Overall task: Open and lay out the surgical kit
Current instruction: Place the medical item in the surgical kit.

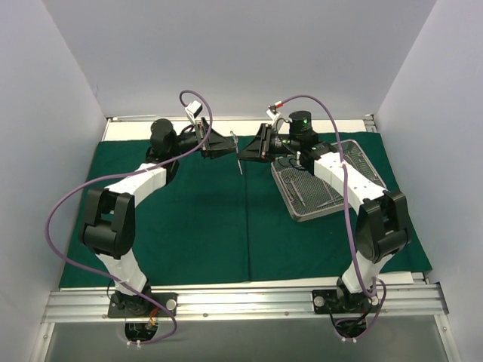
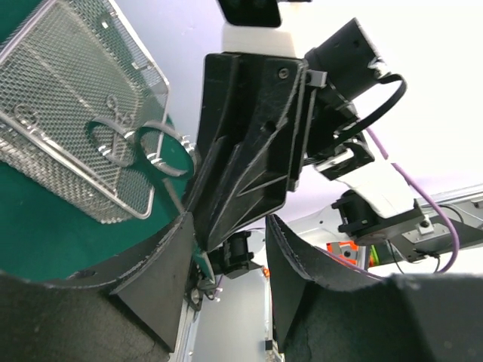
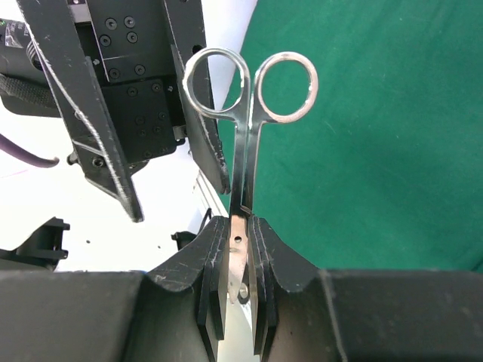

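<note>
The dark green drape [image 1: 196,219] lies spread flat over the table. The silver wire-mesh tray [image 1: 355,162] sits on its right part and holds several thin steel instruments [image 1: 302,192]. My right gripper [image 1: 247,153] is shut on the blades of a pair of steel scissors [image 3: 243,166] and holds them in the air above the drape, rings pointing away. My left gripper [image 1: 226,143] is open and faces the right one at close range. In the left wrist view the scissors' rings [image 2: 163,170] sit just beyond its gripper [image 2: 229,222] and are not held by it. The tray also shows there [image 2: 45,53].
White walls close the cell at the left, right and back. A white strip of bare table [image 1: 317,124] runs behind the drape. The aluminium rail [image 1: 241,302] with both arm bases runs along the near edge. Purple cables loop above both arms.
</note>
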### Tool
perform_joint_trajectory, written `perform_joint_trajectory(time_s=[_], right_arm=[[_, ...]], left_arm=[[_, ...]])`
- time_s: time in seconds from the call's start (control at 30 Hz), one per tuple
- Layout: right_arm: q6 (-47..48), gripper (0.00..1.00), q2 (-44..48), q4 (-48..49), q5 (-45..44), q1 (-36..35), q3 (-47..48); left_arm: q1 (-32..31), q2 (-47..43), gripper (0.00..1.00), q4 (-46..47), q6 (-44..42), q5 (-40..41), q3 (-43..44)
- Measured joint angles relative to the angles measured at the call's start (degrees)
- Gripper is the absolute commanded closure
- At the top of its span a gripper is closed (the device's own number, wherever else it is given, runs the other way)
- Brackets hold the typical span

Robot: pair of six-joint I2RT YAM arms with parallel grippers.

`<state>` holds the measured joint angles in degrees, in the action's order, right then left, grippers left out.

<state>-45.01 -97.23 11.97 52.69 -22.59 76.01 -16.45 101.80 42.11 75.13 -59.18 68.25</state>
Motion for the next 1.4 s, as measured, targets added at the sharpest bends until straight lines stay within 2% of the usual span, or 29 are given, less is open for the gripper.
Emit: perform_joint_trajectory(time_s=[0.27, 0.4, 0.43, 0.53, 0.73, 1.1, 1.4], right_arm=[[4.5, 1.00, -0.5, -7.2, -1.1, 0.0, 4.1], [7.7, 1.00, -1.4, -10.9, -2.1, 0.0, 7.3], [8.0, 1.00, -1.5, -11.3, -2.3, 0.0, 7.5], [8.2, 1.00, -1.7, -11.6, -2.3, 0.0, 7.5], [5.4, 1.00, -1.8, -8.3, -0.8, -0.6, 7.1], [0.9, 1.00, -1.8, -3.1, 1.3, -1.2, 6.1], [-2.4, 1.00, -1.9, 0.7, 2.3, -1.2, 5.8]], left_arm=[[0.7, -3.2, 0.48, -14.1, -10.5, 0.9, 0.2], [0.8, -4.4, 0.39, -23.1, -16.6, 2.2, 2.1], [0.8, -4.5, 0.35, -24.2, -17.6, 2.5, 2.5], [0.8, -4.7, 0.31, -26.2, -19.3, 3.1, 2.8], [0.4, -4.7, 0.30, -24.8, -18.6, 3.5, 2.8], [0.0, -4.1, 0.40, -11.9, -10.7, 3.7, 1.8], [0.0, -2.9, 0.46, -5.8, -6.6, 3.8, 0.7]])
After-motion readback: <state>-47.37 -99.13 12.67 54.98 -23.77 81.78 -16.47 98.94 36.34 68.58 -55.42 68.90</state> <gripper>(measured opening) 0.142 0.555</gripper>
